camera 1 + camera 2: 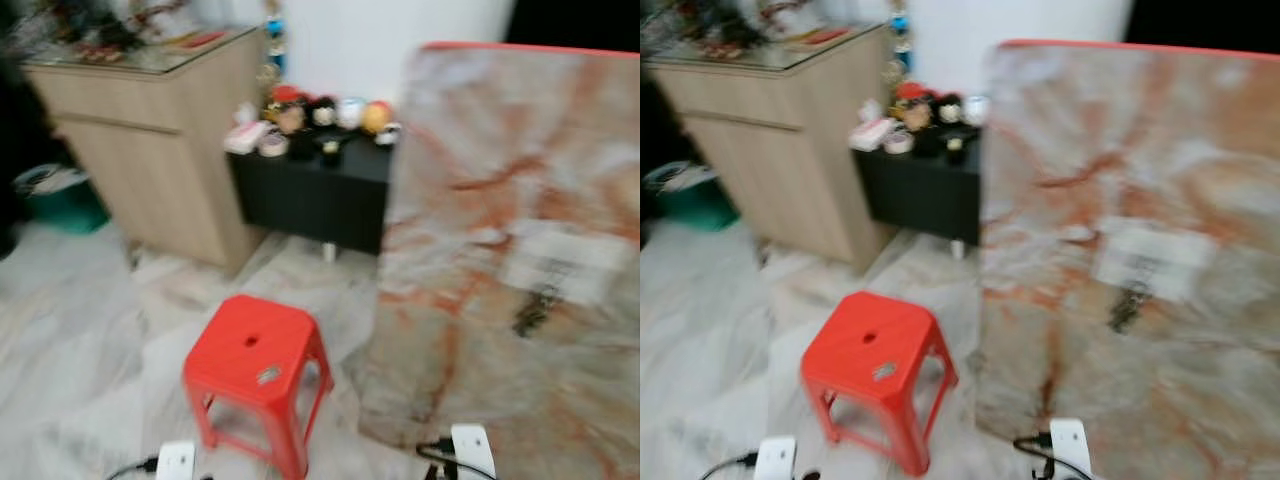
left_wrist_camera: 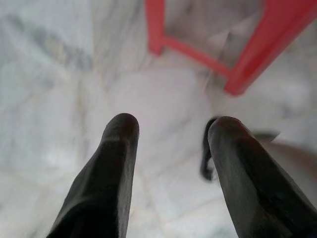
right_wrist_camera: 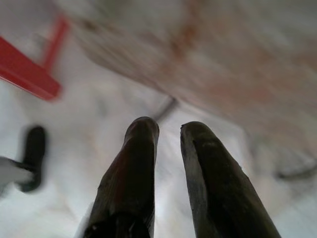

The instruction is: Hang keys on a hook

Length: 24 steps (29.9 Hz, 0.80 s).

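Keys (image 1: 531,312) lie as a dark smudge on the marbled tabletop (image 1: 470,300), next to a pale patch, on your right side and ahead of you. You have not picked them up. No hook can be made out from here, and the head views are blurred, so you are likely mid-step.

Your left tool (image 2: 171,131) hangs low over the floor with its fingers spread wide and nothing between them; a stool (image 1: 255,370) leg sits just beyond it. Your right tool (image 3: 168,131) also points at the floor near the tabletop's edge, its fingers a narrow gap apart and empty. Both arms look idle, carried low so they clear the furniture as you walk.

That red stool stands on the floor between you and the black cabinet (image 1: 315,195), which holds small figurines beside a wooden cupboard (image 1: 150,150). Your next job, I judge, is to close in on the tabletop, since the keys sit nearer your right arm.
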Available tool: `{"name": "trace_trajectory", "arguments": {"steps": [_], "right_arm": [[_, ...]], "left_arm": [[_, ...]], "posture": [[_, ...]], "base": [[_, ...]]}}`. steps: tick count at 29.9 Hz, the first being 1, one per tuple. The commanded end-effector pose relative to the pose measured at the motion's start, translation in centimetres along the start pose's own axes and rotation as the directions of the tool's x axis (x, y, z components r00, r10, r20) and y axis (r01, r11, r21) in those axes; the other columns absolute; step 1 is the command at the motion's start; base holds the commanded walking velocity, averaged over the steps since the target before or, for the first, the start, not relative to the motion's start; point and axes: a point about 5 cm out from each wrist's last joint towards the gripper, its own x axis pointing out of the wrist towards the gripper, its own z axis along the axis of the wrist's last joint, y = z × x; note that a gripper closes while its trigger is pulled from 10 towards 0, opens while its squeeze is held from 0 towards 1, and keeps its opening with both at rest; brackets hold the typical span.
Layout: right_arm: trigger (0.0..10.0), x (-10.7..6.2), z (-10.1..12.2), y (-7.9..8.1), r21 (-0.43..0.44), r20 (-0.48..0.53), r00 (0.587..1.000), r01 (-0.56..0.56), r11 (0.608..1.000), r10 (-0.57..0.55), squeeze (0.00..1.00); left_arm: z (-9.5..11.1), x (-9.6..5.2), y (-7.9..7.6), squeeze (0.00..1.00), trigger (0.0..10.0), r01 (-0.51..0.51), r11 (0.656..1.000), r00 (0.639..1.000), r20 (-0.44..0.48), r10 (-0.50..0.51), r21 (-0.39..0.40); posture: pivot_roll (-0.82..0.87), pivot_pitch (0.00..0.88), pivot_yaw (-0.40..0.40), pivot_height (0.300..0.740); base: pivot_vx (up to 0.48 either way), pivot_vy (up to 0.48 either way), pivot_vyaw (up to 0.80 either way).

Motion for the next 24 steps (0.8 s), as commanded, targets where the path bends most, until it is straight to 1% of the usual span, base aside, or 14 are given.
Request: {"name": "trace_trajectory", "arguments": {"steps": [1,2,8,12,21,23,24], "right_arm": [[10.0,-0.1,-0.9,-0.6,0.022,-0.024,1.000,0.013,1.000,-0.013,0.00],[10.0,-0.2,-1.3,-0.7,0.032,-0.034,0.999,0.015,0.999,-0.014,0.00],[10.0,-0.3,-2.0,-1.0,0.054,-0.046,0.999,0.016,0.998,-0.014,0.00],[10.0,-0.3,-1.8,-0.9,0.057,-0.040,0.999,0.017,0.998,-0.014,0.00],[10.0,-0.3,-1.7,-0.9,0.079,-0.037,0.999,0.028,0.996,-0.025,0.00],[10.0,-0.3,-1.8,-0.9,0.097,-0.041,0.999,0.029,0.995,-0.026,0.00],[10.0,-0.3,-1.9,-0.9,0.106,-0.044,0.999,0.031,0.994,-0.027,0.00]], "left_arm": [[0.2,0.1,-0.4,0.00,10.0,0.013,1.000,1.000,0.000,-0.013,-0.010],[0.1,0.1,-0.4,0.00,10.0,0.013,1.000,1.000,-0.002,-0.013,-0.010],[0.1,0.1,-0.3,0.00,10.0,0.010,1.000,1.000,-0.009,-0.010,-0.021],[0.0,0.1,-0.3,0.00,10.0,0.008,1.000,1.000,-0.010,-0.008,-0.025],[-0.3,0.0,-0.6,0.00,10.0,0.010,1.000,1.000,-0.019,-0.010,-0.028],[-0.4,-0.1,-0.6,0.00,10.0,0.010,1.000,1.000,-0.023,-0.011,-0.029],[-0.4,-0.1,-0.6,0.00,10.0,0.010,0.999,1.000,-0.026,-0.011,-0.031]], "posture": [[0.06,0.000,-0.015,0.740],[0.06,0.000,-0.015,0.740],[0.06,0.000,-0.014,0.740],[0.06,0.000,-0.015,0.740],[0.06,0.000,-0.013,0.740],[0.06,0.000,-0.014,0.740],[0.06,0.000,-0.014,0.740]], "base": [[0.000,0.000,0.00],[0.000,0.000,0.00],[0.000,0.000,0.00],[0.000,0.000,0.00],[0.000,0.295,0.00],[0.000,0.319,0.00],[0.000,0.337,-0.63]]}}
